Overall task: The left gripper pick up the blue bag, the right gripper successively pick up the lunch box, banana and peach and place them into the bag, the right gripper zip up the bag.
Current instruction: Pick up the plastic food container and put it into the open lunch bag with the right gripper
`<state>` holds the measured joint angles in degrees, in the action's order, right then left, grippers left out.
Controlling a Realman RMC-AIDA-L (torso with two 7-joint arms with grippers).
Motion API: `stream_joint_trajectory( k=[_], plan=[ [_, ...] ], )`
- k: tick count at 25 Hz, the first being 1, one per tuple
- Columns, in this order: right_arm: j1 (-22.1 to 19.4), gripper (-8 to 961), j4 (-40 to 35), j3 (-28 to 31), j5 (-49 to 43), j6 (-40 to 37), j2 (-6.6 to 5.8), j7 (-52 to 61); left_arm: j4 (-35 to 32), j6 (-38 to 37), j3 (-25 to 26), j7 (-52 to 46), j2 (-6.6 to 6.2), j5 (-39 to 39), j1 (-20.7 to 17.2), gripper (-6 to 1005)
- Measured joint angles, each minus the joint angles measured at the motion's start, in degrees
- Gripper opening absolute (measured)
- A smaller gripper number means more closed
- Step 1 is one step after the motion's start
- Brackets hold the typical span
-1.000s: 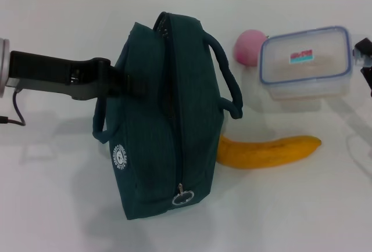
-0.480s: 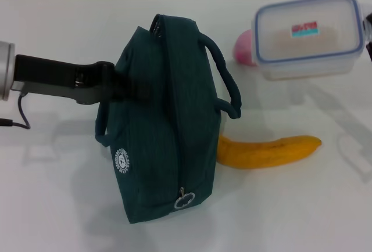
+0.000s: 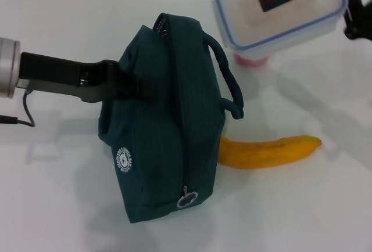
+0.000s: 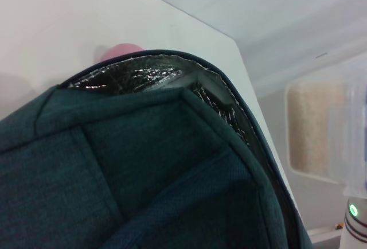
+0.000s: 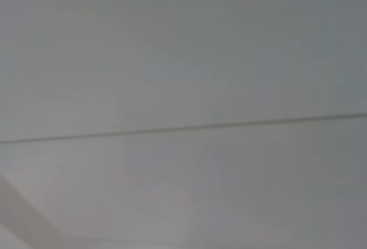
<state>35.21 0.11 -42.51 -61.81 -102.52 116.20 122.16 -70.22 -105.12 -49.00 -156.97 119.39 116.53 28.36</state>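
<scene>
A white desk [image 3: 64,205] seen from above holds a dark teal lunch bag [image 3: 165,141], called the blue bag in the task, standing left of centre with its long zipper running from far to near and a ring pull [image 3: 186,200] at the near end. The left pincer [image 3: 131,86] reaches in from the left and is closed on the bag's left side by the handle there, holding it upright. The left wrist view shows the far end of the bag mouth parted, with silver foil lining [image 4: 143,77] inside. At the far right, the clear lunch box [image 3: 279,8] with its blue-rimmed lid is in the air, tilted, just beyond the bag's right handle [image 3: 226,81]. The right pincer [image 3: 354,17] shows only as a black part at the right edge, touching the box; judging by the lifted box, it is gripping it. The pink peach [image 3: 250,60] peeks out on the desk under the box. The yellow banana [image 3: 270,150] lies on the desk just right of the bag, its left end touching the bag's base. The task looks early: the bag is held and the box lifted, but nothing is inside yet; banana, peach and zipping remain. Behind the desk is a pale wall with thin dark seams.
</scene>
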Motion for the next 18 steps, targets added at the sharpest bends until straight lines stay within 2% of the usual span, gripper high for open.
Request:
stream_joint_trajectory(
  k=[7,10,14,18],
  plan=[
    [8.8,160,4.1,0.1,-0.5,-0.8,-0.01,-0.6,0.1,0.3,-2.0,0.0,0.05,-0.1,1.0,41],
    [11.2,164,4.2,-0.1,-0.6,0.3,-0.02,-1.7,0.9,0.3,-2.8,0.5,0.05,-0.5,2.0,41],
    [13.2,168,4.3,-0.5,-2.8,3.3,-0.01,-3.8,1.6,0.3,-3.3,1.5,0.01,-2.3,2.4,41],
    [13.1,172,4.3,-0.5,-5.3,6.6,-0.02,-5.2,1.7,0.7,-2.8,2.0,-0.09,-2.5,2.2,40]
  ],
)
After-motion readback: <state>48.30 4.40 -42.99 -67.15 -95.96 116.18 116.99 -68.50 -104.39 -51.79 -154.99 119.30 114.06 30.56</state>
